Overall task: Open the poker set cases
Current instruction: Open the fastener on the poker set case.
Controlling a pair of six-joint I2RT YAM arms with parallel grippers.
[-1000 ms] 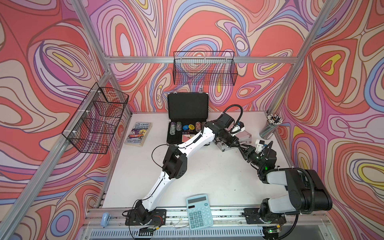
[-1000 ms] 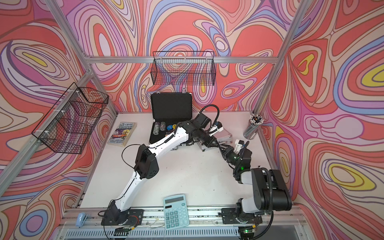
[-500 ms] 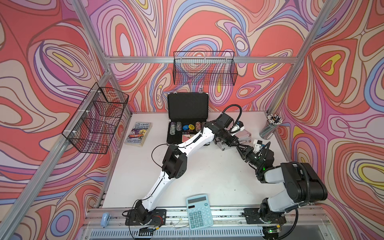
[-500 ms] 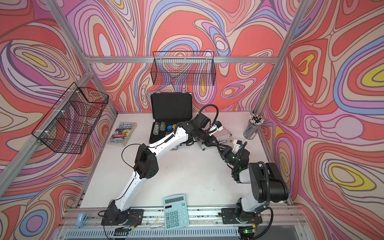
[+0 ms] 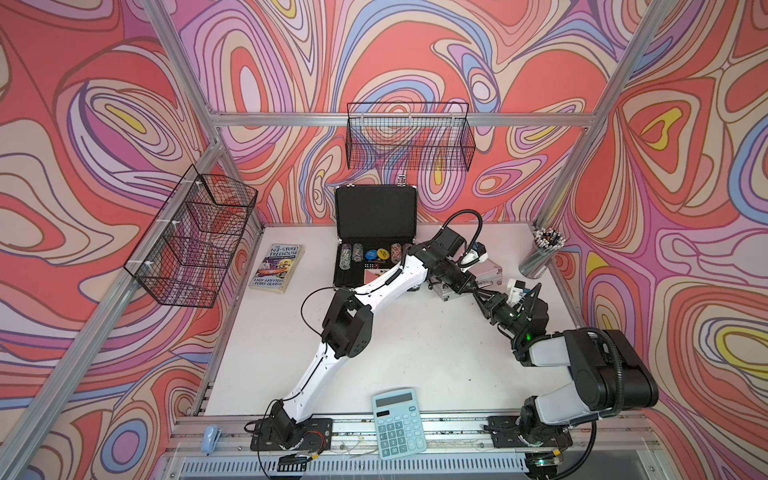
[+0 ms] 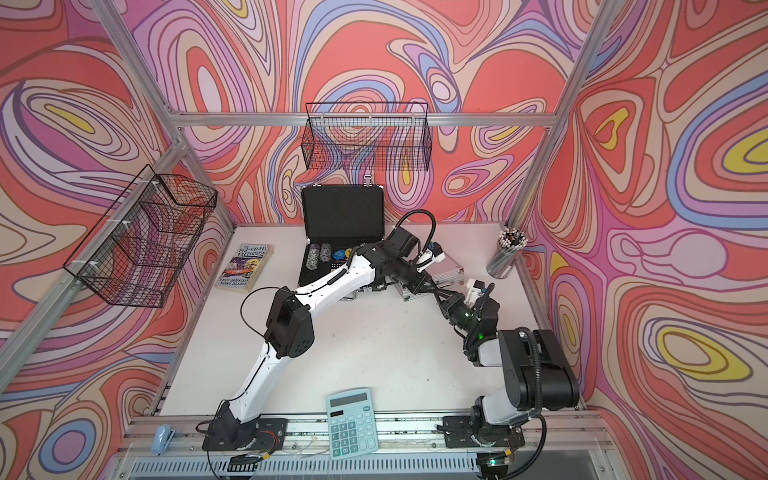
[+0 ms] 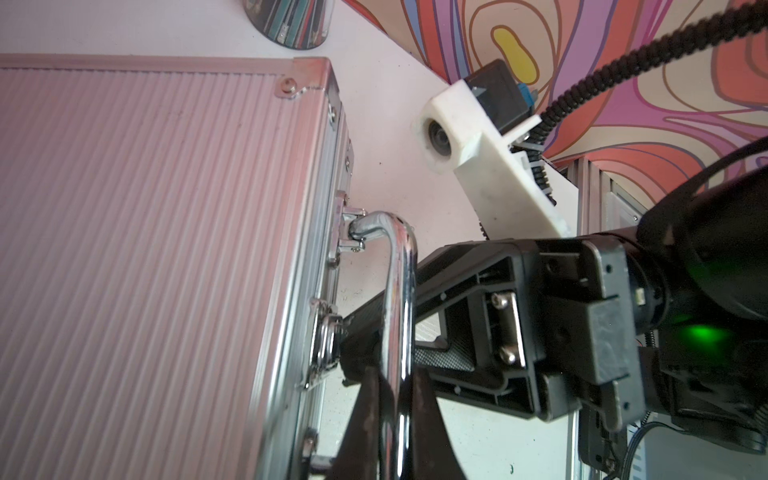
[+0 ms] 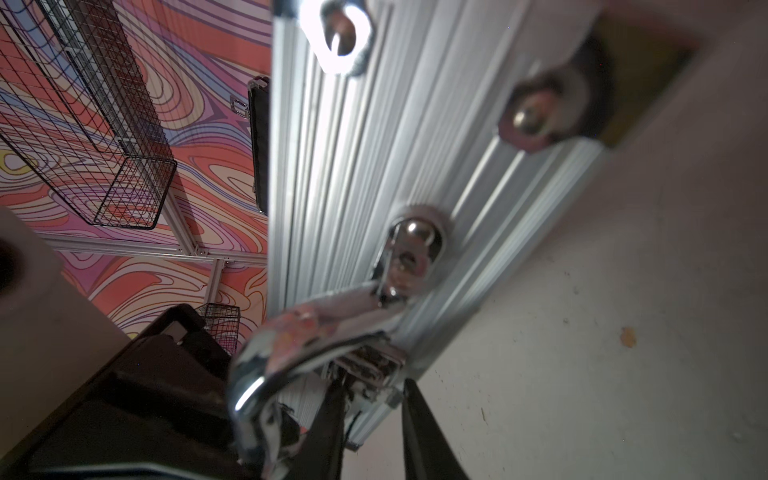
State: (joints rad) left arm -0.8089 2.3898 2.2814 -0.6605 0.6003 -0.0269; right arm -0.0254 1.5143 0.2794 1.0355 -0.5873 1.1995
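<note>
Left hand (image 7: 392,399) is clamped on the silver case's (image 7: 145,249) handle (image 7: 399,270), likely steadying it on the table (image 5: 415,353) near the open black case (image 5: 376,232). Right hand's (image 8: 372,386) fingers (image 8: 328,424) flank a latch (image 8: 365,365); whether they grip it is unclear.

The left arm (image 5: 374,291) is stretching far forward, its left gripper (image 7: 390,399) clamping tight (jaws closed); the right gripper (image 8: 370,399) is facing it, jaws slightly parted.
</note>
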